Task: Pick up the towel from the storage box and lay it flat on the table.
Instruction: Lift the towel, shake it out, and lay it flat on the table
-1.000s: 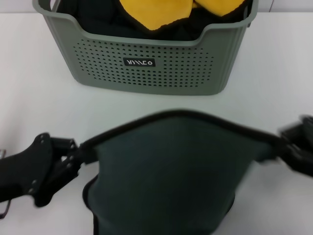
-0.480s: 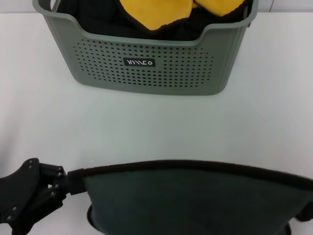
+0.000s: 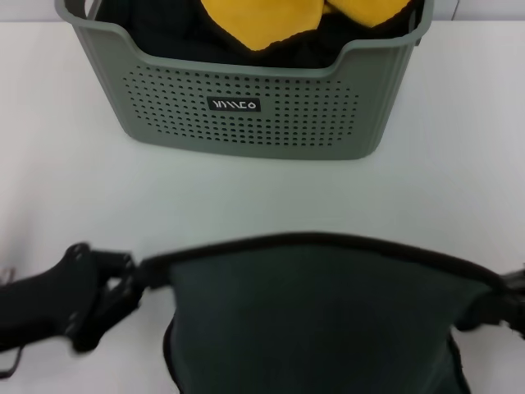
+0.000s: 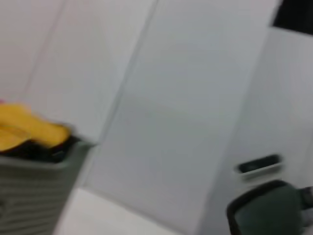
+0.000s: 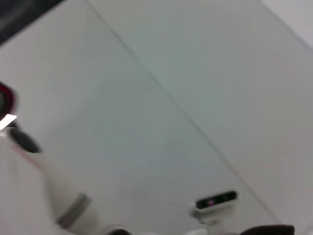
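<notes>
**Head view: towel stretched between two claws, not yet on the table**

Head view puts the white table under everything, with the storage box well beyond both claws and yellow cloths inside it. Between the claws hangs the towel, its black-trimmed top edge pulled across in a shallow arch and its body dropping out of view below. The left gripper pinches the top-left corner; the right gripper pinches the opposite corner at the frame edge.

A likely failure is a folded or bunched landing: uneven lowering, or one corner slipping from its pinch, would cause it.

Compared with half a second ago, the top edge sits higher and more bowed, and both claws have moved inward, so the stretch is slacker.
</notes>
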Robot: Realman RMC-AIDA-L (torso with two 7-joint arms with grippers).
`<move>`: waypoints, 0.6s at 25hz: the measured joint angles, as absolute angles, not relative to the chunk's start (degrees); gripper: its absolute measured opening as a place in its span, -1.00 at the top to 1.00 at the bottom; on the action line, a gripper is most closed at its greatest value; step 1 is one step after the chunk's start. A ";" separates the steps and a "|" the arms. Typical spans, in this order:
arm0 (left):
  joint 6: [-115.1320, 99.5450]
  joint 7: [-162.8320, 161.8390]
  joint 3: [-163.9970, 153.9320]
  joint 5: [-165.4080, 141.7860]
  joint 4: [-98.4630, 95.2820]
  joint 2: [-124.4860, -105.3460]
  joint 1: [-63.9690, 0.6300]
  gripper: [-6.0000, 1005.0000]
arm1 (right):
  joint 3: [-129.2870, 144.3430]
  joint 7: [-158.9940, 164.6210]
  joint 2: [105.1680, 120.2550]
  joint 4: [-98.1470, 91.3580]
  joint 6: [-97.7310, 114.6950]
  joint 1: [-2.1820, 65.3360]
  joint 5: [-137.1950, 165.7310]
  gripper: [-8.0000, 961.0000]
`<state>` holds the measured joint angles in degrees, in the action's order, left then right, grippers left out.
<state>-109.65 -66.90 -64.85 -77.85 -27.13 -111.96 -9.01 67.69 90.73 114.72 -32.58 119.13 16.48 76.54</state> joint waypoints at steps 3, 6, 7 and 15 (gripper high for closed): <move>-103.97 -65.93 -64.50 -77.89 -24.37 -112.23 -11.39 0.95 | 67.92 89.98 114.74 -32.16 113.95 16.81 77.25 0.85; -101.65 -64.31 -64.34 -77.58 -23.46 -112.54 -12.97 0.95 | 67.90 89.05 115.03 -31.40 109.33 18.00 78.13 0.85; -101.43 -63.79 -64.09 -77.46 -23.45 -112.70 -13.35 0.95 | 67.92 88.85 115.14 -30.98 107.41 18.71 78.37 0.85; -93.06 -62.85 -61.61 -77.68 -23.36 -114.67 -16.24 0.95 | 68.07 88.04 115.28 -26.98 96.30 23.78 79.12 0.85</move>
<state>-93.06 -62.85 -61.61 -77.69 -23.36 -114.67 -16.24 68.07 88.05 115.28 -26.98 96.30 23.78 79.12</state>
